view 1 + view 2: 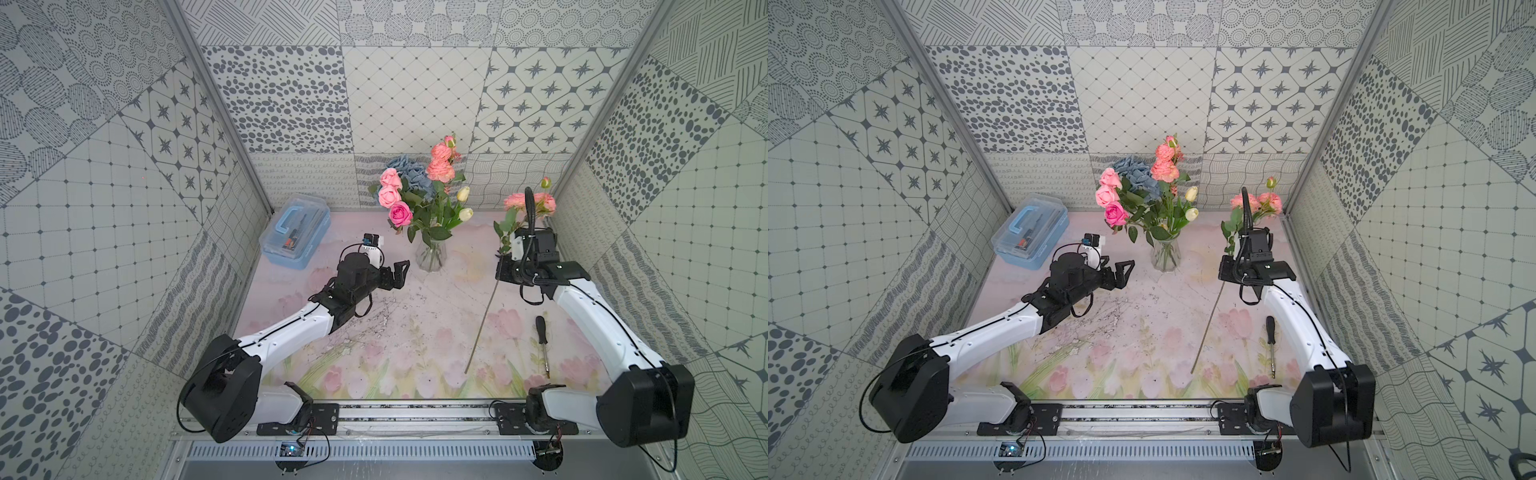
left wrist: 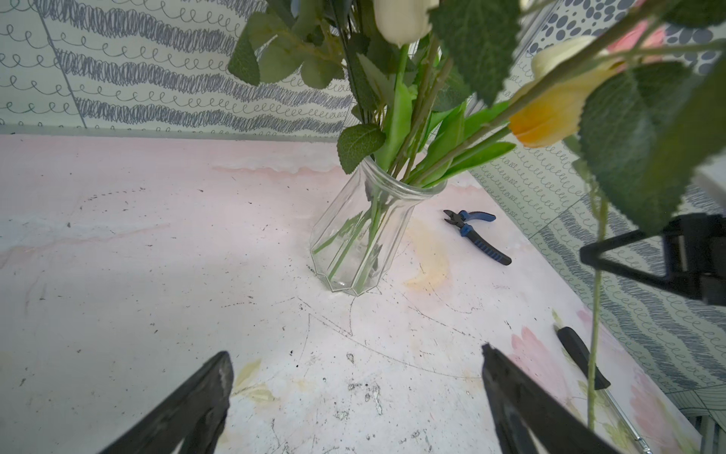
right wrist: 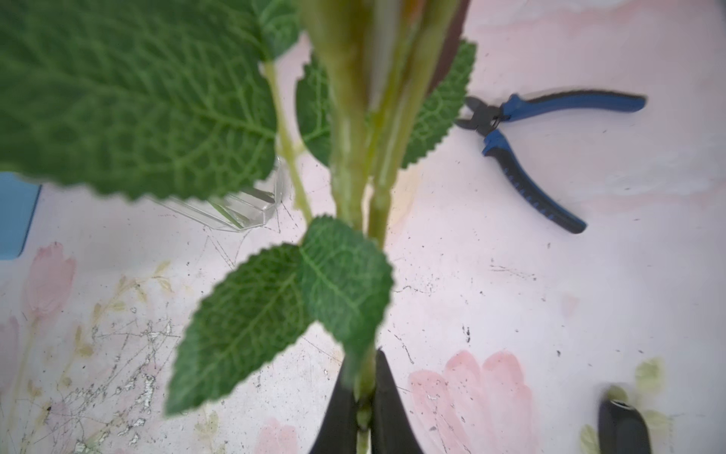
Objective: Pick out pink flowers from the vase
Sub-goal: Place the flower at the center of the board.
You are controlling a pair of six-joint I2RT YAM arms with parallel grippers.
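From above, the white right arm [image 1: 590, 316] hides the blue-handled pliers [image 3: 526, 182]. Green leaves [image 3: 129, 98] on the pink rose [image 1: 515, 201] look blurry.

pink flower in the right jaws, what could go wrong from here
The right jaws pinch the pink flower high on its thin stem: it could swivel or slip. The stem's free end, hanging near the screwdriver, could snag it. The open left jaws are near the top-heavy vase; a bump might tip it.
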